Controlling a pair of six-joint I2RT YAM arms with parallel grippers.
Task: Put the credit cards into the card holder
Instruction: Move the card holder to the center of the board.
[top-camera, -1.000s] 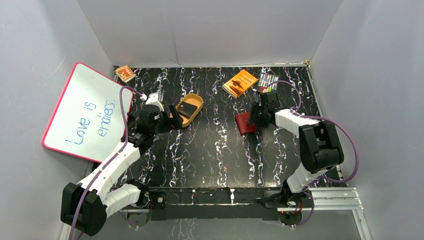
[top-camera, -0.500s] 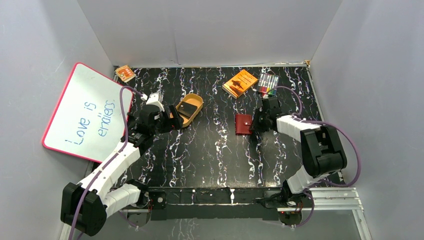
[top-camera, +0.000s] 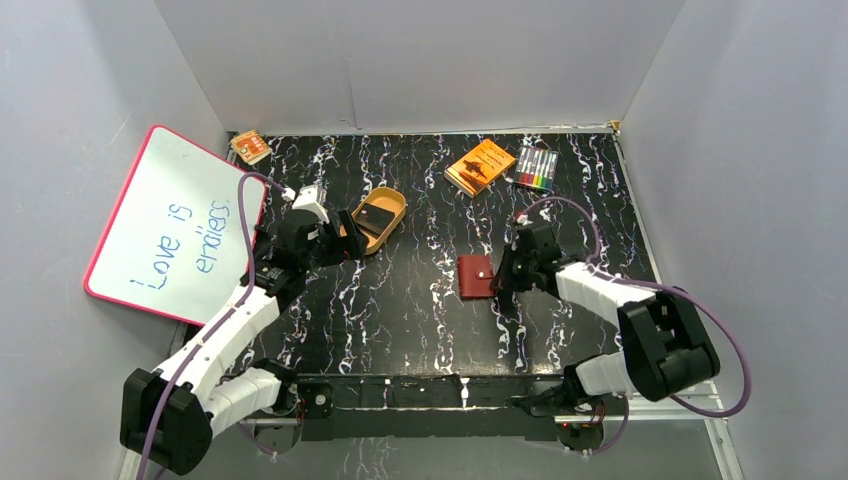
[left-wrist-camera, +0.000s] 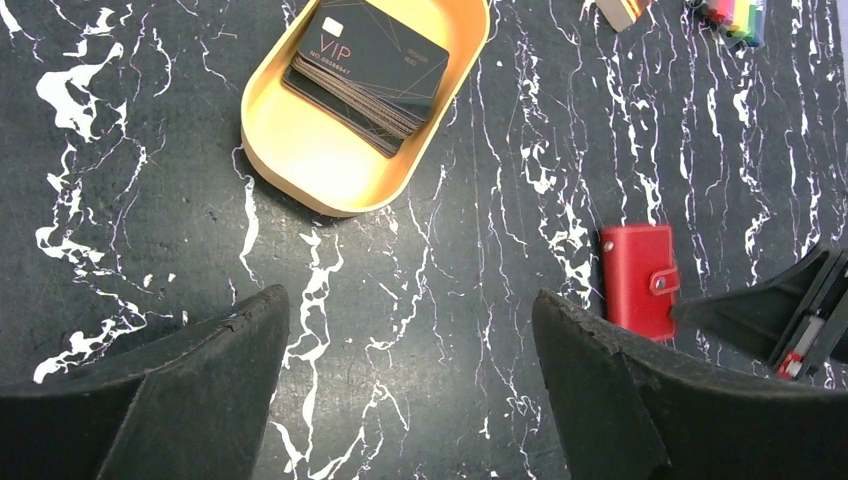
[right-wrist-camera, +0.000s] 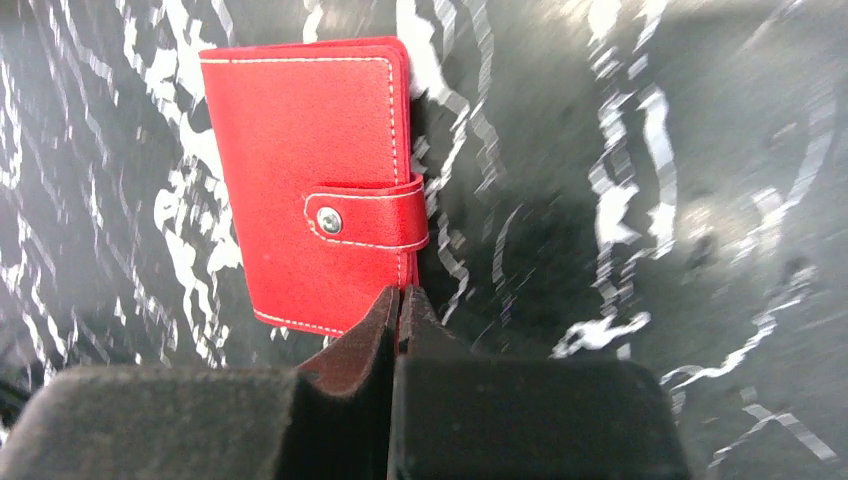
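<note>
Near the middle of the tabletop (top-camera: 420, 310), the card holder (top-camera: 476, 277) lies flat and buttoned, its strap wrapped over the edge facing 3 o'clock in the top view. Over the last second it has slid toward 7 o'clock, closer to the arms' bases, with the right pincer (top-camera: 503, 275) travelling beside it. That pincer is clenched, its tips pressed together on the holder's edge just below the strap. It looks to be holding and dragging it rather than nudging, though I cannot tell how much leather is caught between the tips. The shift likely puts the holder within easier reach of both arms, but it is still snapped closed, so no card can go in yet.

The credit cards (left-wrist-camera: 370, 65) sit stacked in the tan tray (left-wrist-camera: 300, 180), well apart at about 10 o'clock from the holder. The left pincer (left-wrist-camera: 405, 320), released and spread wide, hangs unmoved at 8 o'clock of the tray.

The holder's pockets are hidden, the number of cards in the stack is unclear, and the right wrist view is smeared on its right side.
</note>
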